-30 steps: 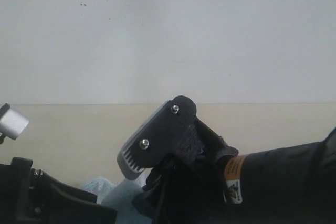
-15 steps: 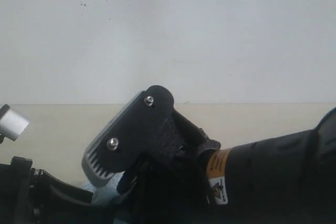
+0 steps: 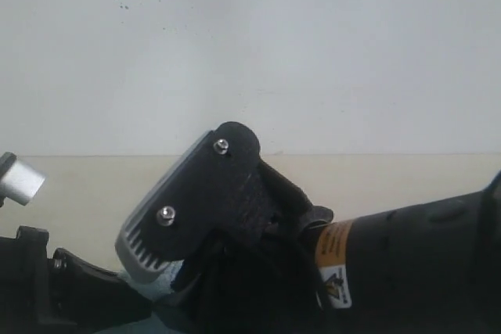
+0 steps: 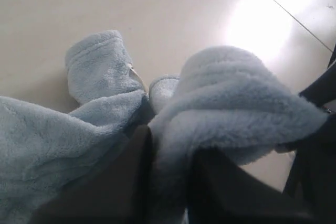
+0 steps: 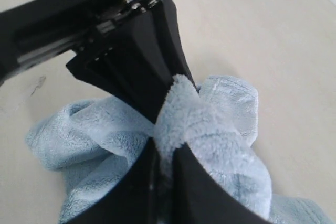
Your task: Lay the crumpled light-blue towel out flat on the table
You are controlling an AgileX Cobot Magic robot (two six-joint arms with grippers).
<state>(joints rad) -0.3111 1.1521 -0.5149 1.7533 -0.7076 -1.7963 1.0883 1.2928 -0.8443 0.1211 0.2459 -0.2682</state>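
Shifted leftward, right pincer [image 5: 165, 153] clamps the towel [image 5: 215, 145] between its jaws

Right gripper [image 5: 164, 167] in foreground, two dark fingers [image 5: 202, 192] drawn close together, raised fold of towel [image 5: 220, 145] pinched between them. Towel light blue, fluffy, crumpled in heap on beige counter [image 5: 273, 35]; stitched hem visible on flap beside pinched fold. Left gripper [image 5: 151, 87], black, reaches in from opposite side, narrow tip down in towel, touching same fold just beyond right gripper. Small dark scuff [image 5: 37, 85] on counter near heap.
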